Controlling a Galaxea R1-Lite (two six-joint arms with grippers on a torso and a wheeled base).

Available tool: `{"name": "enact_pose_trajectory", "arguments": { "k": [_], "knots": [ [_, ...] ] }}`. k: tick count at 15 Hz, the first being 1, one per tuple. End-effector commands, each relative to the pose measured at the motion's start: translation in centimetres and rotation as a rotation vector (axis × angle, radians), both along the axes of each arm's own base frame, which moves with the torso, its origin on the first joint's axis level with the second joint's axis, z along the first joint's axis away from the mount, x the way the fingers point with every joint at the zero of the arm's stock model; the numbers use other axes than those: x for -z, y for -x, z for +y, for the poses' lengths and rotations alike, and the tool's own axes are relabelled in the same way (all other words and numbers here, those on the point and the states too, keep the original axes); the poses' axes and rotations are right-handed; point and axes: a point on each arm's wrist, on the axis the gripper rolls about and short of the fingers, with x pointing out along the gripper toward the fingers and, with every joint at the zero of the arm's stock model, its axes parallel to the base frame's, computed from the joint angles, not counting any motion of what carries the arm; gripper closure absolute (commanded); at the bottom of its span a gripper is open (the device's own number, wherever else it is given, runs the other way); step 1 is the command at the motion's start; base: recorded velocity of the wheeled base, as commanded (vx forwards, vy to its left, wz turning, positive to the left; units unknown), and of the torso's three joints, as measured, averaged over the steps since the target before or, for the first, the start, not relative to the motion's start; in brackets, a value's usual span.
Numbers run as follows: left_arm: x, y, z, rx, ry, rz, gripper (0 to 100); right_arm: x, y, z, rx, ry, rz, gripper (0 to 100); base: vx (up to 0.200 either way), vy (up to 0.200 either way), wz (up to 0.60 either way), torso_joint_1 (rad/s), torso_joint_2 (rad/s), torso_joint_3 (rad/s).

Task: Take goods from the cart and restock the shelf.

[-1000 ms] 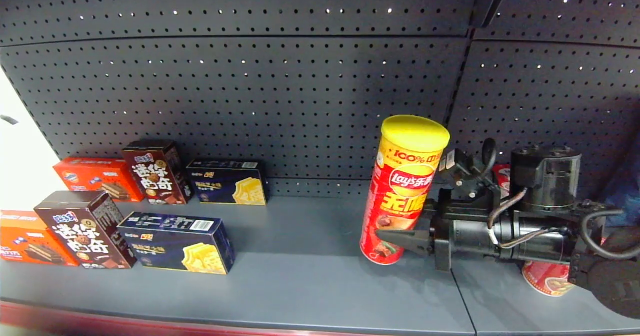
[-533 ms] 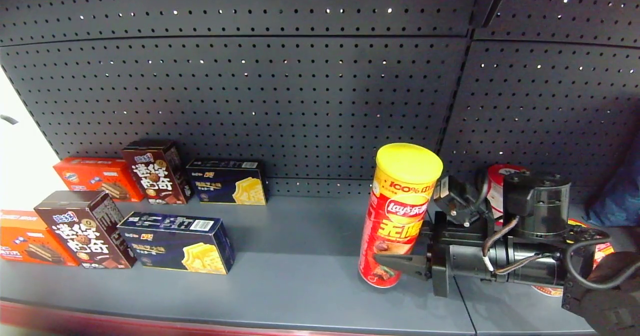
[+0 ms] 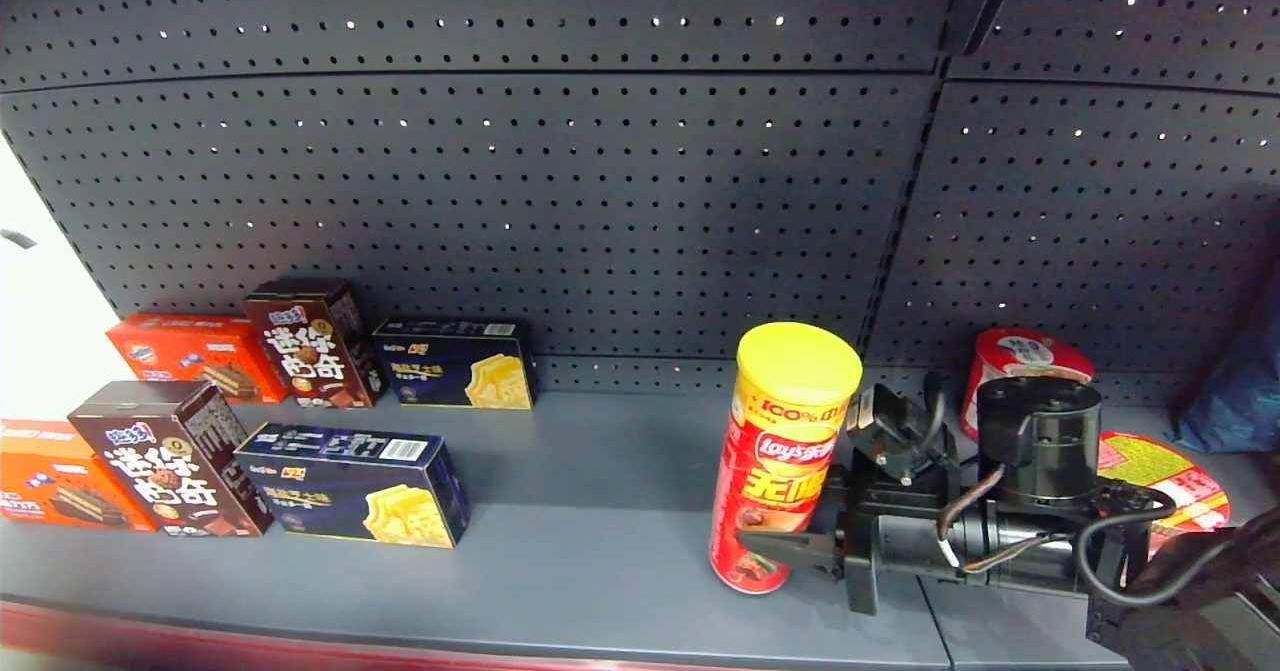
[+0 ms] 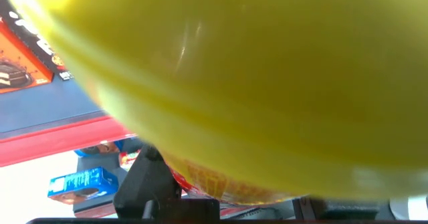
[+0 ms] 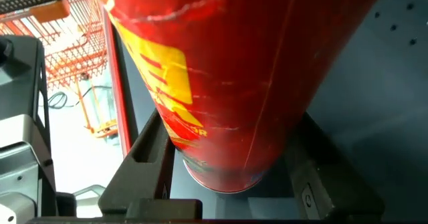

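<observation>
Chip cans: two. One chip can (image 3: 782, 451) stands upright, gripped in the right hand (image 3: 778, 526). A second can (image 4: 254, 70), yellow-lidded, sits in the left hand (image 4: 231, 192).
Orange boxes (image 3: 195, 356) (image 3: 60, 476): two, farthest left of the right hand.
Brown boxes (image 3: 315, 341) (image 3: 170, 456): two, left of the right hand.
Navy boxes (image 3: 455, 361) (image 3: 355, 486): two, the boxes nearest the right hand.
Noodle tubs (image 3: 1020, 361) (image 3: 1165, 471): two, behind the right hand's wrist.

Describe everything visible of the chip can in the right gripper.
The chip can is a tall red cardboard-looking tube with yellow print and a yellow plastic-looking lid, closed. It is nearly upright, leaning slightly, low over the grey shelf; contact there is unclear. The right gripper clamps its lower part from both sides.
</observation>
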Motion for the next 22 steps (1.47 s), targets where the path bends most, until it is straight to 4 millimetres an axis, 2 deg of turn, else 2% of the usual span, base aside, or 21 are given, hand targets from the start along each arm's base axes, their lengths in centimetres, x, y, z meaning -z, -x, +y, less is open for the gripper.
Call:
{"name": "enact_pose_trajectory", "arguments": {
  "k": [1,6,14,20,21,22],
  "knots": [
    [0.0,0.0,0.0,0.001,0.000,0.000,100,0.7,-0.2,0.2,-0.005,0.013,0.020,100,0.000,0.000,0.00,0.000,0.00,0.000],
    [0.2,0.0,0.0,0.001,-0.001,0.003,100,1.0,-0.4,0.5,-0.006,0.017,0.026,100,0.000,0.000,0.00,0.000,0.00,0.000],
    [0.7,0.0,0.0,-0.001,-0.003,0.015,100,1.1,0.3,0.8,-0.013,0.027,0.032,100,0.000,0.000,0.00,0.000,0.00,0.000],
    [0.8,0.2,0.1,0.000,0.000,0.005,100,1.6,1.0,0.4,-0.013,0.029,0.036,100,0.000,0.000,0.00,0.000,0.00,0.000],
    [0.7,0.2,0.1,-0.001,0.001,0.002,100,1.6,1.0,0.4,-0.014,0.028,0.035,0,0.000,0.000,0.00,0.000,0.00,0.000],
    [0.7,0.2,0.1,-0.001,0.001,0.002,100,1.6,1.1,0.4,-0.014,0.029,0.036,0,0.000,0.000,0.00,0.000,0.00,0.000]
  ]
}}
